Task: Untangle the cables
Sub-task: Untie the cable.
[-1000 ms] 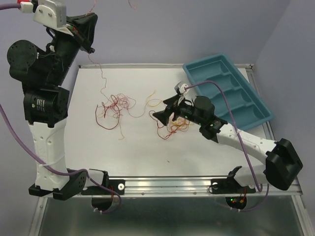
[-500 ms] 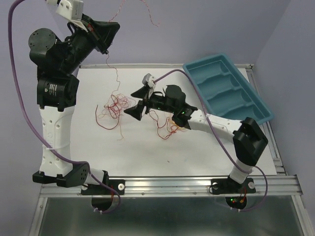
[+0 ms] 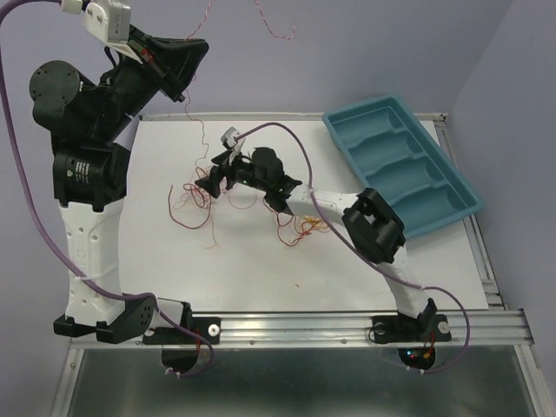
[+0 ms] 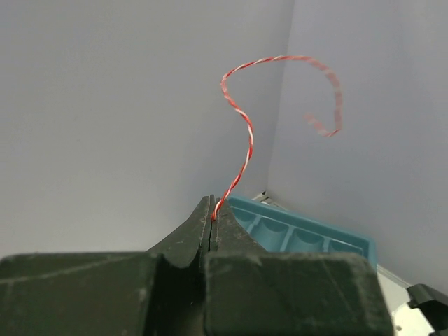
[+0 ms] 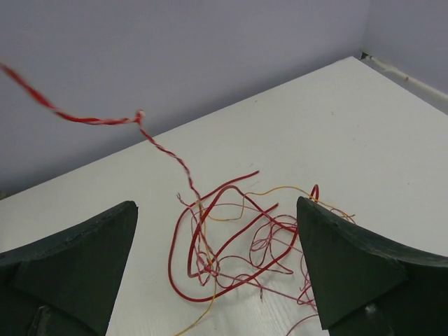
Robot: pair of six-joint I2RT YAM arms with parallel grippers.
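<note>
**Holding one strand high, right jaws wide over the tangle**

At far left the left gripper (image 3: 181, 85) is raised well above the table (image 3: 261, 278), its jaws pinched flat on a red-and-white twisted strand (image 4: 246, 150). A free end curls up past the tips. The rest drops steeply down and to the right onto the tangle (image 3: 195, 193), which lies left of the table's middle. The strand's long axis thus runs from high at the left down to the surface.

The right gripper (image 3: 211, 181) sits at the tangle's right edge with its jaws spread wide and nothing held. From its wrist, the red and orange loops lie just ahead and below, between the two fingers, and the raised strand climbs away to the upper left. The tips are well clear of the table.

The right arm is the nearer one — a likely next step is to close on or pin the loops so the lifted strand can slide out.

Further right a smaller orange-red clump (image 3: 304, 228) lies under the right forearm; I cannot tell if it joins the tangle. A teal tray (image 3: 408, 165) sits tilted at the far right edge.

The table is white and smooth — thin wire should slide easily. Lilac walls (image 3: 391, 52) stand close behind and at right.
</note>
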